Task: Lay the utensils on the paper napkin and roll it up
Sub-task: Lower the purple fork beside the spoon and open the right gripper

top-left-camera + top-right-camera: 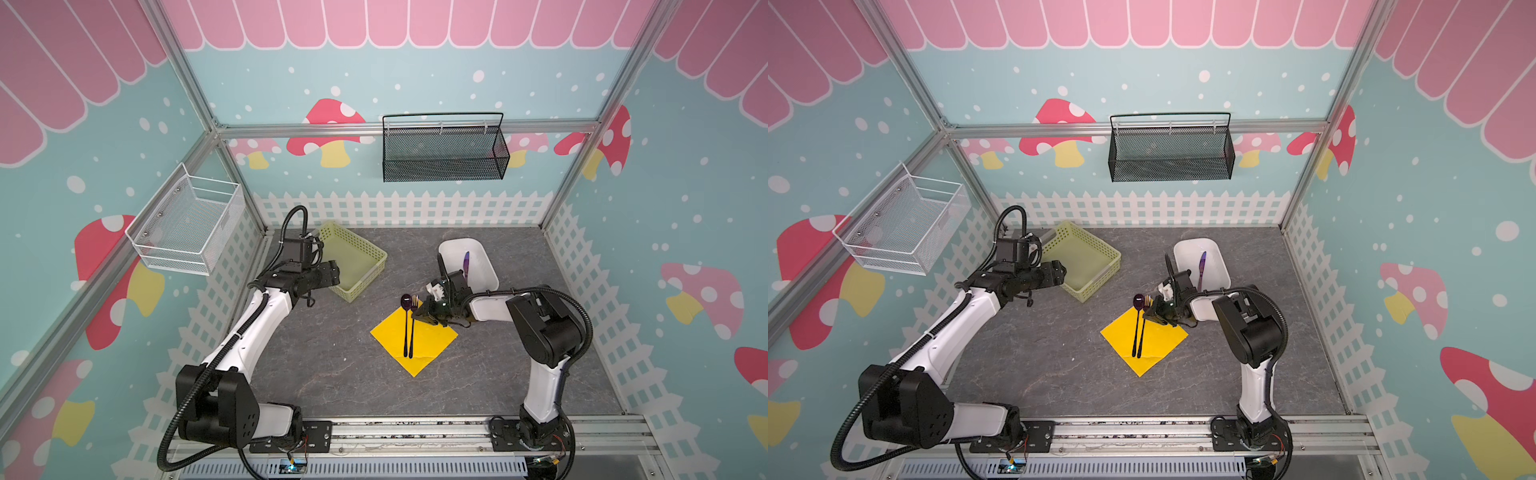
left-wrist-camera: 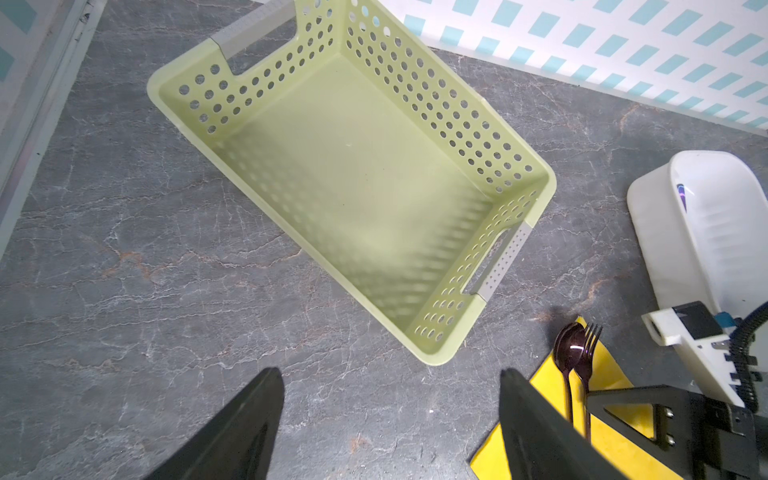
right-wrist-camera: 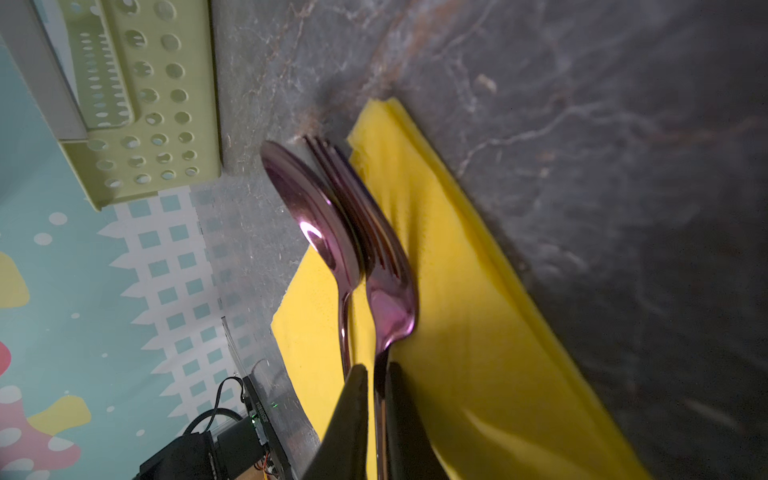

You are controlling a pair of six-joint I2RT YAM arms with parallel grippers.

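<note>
The right claw (image 3: 377, 368) has its two black fingers (image 3: 353, 415) drawn almost together around the slim handle of a dark plastic fork (image 3: 386, 266), one finger on each side. The pictures do not settle whether they pinch the handle or merely flank it. That fork (image 1: 412, 328) lies flat on a thin, bright yellow square paper napkin (image 1: 432, 336), just beside and parallel to a dark translucent purple plastic spoon (image 1: 406, 324), their heads touching. The spoon's bowl overhangs the napkin's far corner onto the grey marbled tabletop (image 1: 332, 374), and the fork's tines reach that same corner. The napkin lies unrolled, set like a diamond in both top views, with a crease across its near corner. Beyond the napkin's far corner, behind the right claw (image 1: 419, 316), stands a white rounded plastic tub (image 1: 457, 243) holding a lighter purple plastic knife (image 1: 466, 266), which leans along its inside. The left claw (image 2: 390, 436) hangs with its jaws spread wide and nothing between them, well apart from the napkin at the near rim of a pale green perforated plastic basket (image 1: 365, 249), whose bare floor shows in the left wrist view.
</note>
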